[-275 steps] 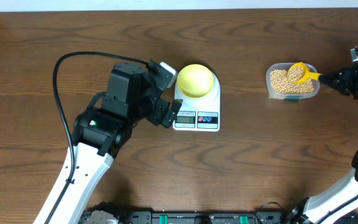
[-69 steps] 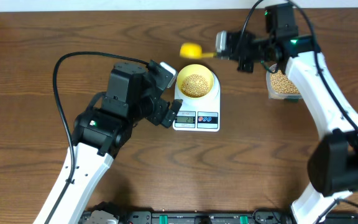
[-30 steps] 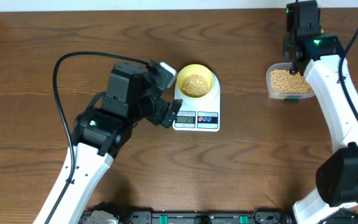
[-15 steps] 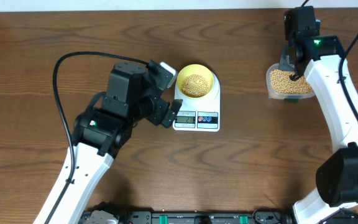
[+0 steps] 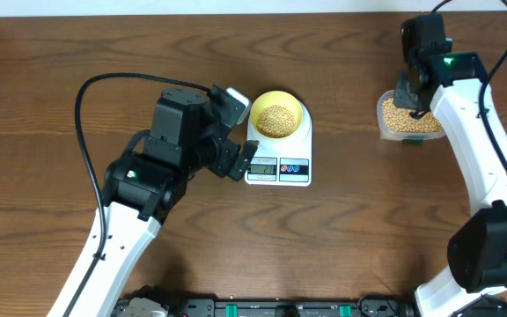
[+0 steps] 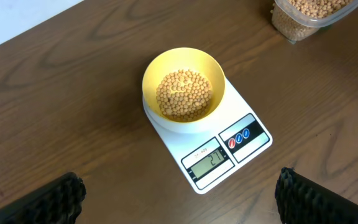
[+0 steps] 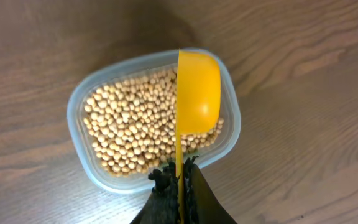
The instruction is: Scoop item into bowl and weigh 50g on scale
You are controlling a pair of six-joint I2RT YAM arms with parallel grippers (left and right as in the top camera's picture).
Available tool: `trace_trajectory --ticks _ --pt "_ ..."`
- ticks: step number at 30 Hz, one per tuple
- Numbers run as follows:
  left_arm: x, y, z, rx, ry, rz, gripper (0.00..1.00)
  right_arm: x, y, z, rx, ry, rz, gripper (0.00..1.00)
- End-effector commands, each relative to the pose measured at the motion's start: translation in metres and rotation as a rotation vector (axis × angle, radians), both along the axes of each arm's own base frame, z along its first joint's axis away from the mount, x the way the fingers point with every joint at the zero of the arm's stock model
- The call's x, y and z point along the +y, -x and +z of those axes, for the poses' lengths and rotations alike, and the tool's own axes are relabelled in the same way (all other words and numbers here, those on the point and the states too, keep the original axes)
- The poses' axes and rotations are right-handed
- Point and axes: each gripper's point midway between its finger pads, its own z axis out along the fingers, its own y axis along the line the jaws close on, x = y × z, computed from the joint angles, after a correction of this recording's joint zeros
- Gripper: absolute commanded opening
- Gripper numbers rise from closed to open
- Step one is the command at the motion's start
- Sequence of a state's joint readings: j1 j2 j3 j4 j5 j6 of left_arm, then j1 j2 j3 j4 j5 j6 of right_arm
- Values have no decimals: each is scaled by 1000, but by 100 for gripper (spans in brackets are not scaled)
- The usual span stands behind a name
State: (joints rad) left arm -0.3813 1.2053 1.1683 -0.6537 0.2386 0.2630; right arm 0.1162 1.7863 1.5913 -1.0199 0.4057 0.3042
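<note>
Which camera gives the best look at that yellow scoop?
The right wrist view: the scoop sits mid-frame above the clear tub, its handle pinched in the right gripper. Overhead, the right arm hides it. The left wrist view does not include it.

Even, diffuse light fills all three views, casting only soft shadows: a faint one around the bowl (image 6: 211,71) ahead of the left gripper (image 6: 179,184), and a broad dark patch on the table (image 7: 166,25) beyond the tub (image 7: 73,127) ahead of the right gripper (image 7: 180,183). The overhead view is sharp. Each wrist view shows its own dark fingers (image 6: 55,199) blurred at the lower edge; the scoop (image 7: 197,90) is vivid, without glare.
</note>
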Motion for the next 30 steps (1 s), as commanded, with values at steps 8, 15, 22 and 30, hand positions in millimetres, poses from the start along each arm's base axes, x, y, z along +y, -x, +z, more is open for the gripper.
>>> trace_trajectory --ticks 8,15,22,30 --pt "0 1 -3 9 3 -10 100 -5 16 -27 58 2 -29 2" --pt "0 1 -3 9 3 -9 100 -6 20 -36 77 4 -30 2" --pt "0 1 -3 9 3 -10 100 -3 23 -51 91 -55 -30 1" --pt "0 1 -3 9 3 -10 100 1 21 -62 86 -186 -34 1"
